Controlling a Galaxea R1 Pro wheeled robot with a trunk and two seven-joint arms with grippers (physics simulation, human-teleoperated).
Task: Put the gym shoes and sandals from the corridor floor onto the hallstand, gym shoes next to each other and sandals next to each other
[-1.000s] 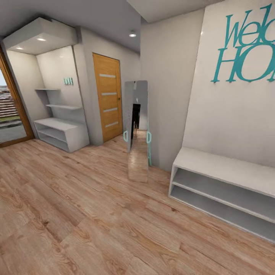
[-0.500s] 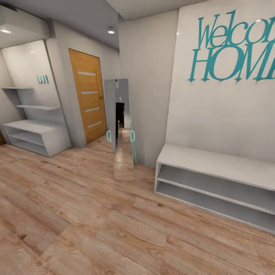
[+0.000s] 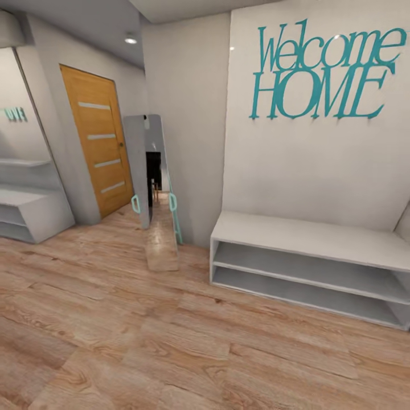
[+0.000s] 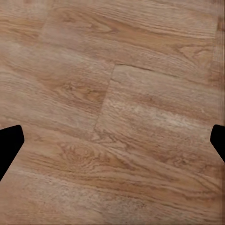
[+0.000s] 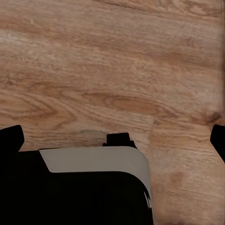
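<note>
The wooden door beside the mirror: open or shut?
Shut. The wooden door sits flush in its frame, no gap showing, beside the leaning mirror.

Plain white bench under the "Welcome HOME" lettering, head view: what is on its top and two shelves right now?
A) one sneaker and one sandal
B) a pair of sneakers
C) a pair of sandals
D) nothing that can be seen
D: the plain white bench shows bare white surfaces on its top and on both open shelves, with no shoe visible there or on the corridor floor in front.

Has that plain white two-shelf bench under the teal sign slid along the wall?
No. The white two-shelf bench keeps its place under the teal Welcome HOME sign; the whole view shifted left, so the camera turned.
</note>
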